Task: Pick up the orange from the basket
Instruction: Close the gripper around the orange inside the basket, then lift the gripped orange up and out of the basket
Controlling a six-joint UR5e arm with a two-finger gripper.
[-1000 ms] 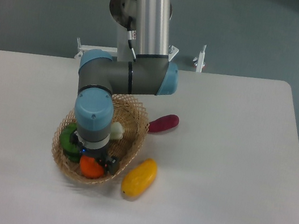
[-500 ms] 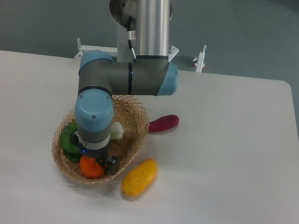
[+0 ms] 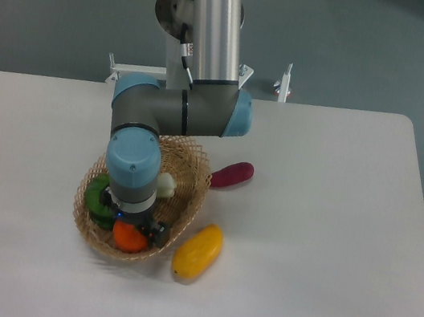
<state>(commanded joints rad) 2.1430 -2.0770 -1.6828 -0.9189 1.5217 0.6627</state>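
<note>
A: At the near edge of the basket [image 3: 197, 174], we have the gripper [image 3: 135, 231] lowered right onto the orange [image 3: 129, 237], which sits low against the front wall of the wicker.

B: Are we pinching it yet? We see a dark finger part just right of the fruit, but the wrist hides the other side.

A: We cannot tell whether the fingers are spread or pressed onto it, and that is our first worry. If we lift with a shallow hold, a glossy round fruit may roll out and drop back.

B: Our second worry is the weave. With the orange tight against the rim, a fingertip could catch the lattice, and we might drag the whole basket upward.

A: We also have the green item [image 3: 96, 197] close on the left, so a finger could nudge it or wedge against it.

B: And if the basket shifts, it may bump the yellow mango-shaped fruit [image 3: 198, 251] lying just outside on the table [image 3: 331, 227].
</note>
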